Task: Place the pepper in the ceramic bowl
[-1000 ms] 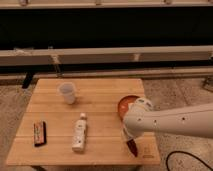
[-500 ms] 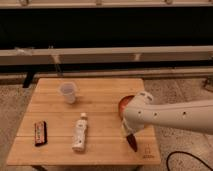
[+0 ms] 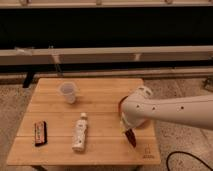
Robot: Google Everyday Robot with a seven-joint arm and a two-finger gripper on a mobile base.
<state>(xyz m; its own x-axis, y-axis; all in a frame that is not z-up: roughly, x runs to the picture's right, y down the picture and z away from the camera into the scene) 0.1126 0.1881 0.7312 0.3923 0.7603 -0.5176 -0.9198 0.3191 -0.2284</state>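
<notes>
desk (image 3: 100, 107): pale wooden top filling the middle and lower part of the frame, with a dark wall and a long rail behind it.
arm (image 3: 175, 111): white, reaching in from the right edge of the frame and ending over the right part of the desk.
gripper (image 3: 129, 134): at the arm's lower left end, pointing down toward the desk near its lower right corner.
jaws: mostly hidden under the white housing; they seem to be closed around the upper end of the pepper, though the grip itself is hard to make out.
pepper (image 3: 131, 137): slim dark red shape hanging below the gripper, tapered tip pointing down and slightly right, just above or touching the desk, which of the two cannot be told.
ceramic bowl (image 3: 121, 104): only a sliver of orange rim shows at the left edge of the arm, right of desk centre; the rest is covered by the arm. the pepper sits below it in the frame, near but outside it.
plastic cup (image 3: 68, 92): translucent, upright, upper left part of the desk.
white bottle (image 3: 80, 132): lying on its side, lower centre of the desk.
dark bar (image 3: 40, 133): flat, red-edged, lower left of the desk.
</notes>
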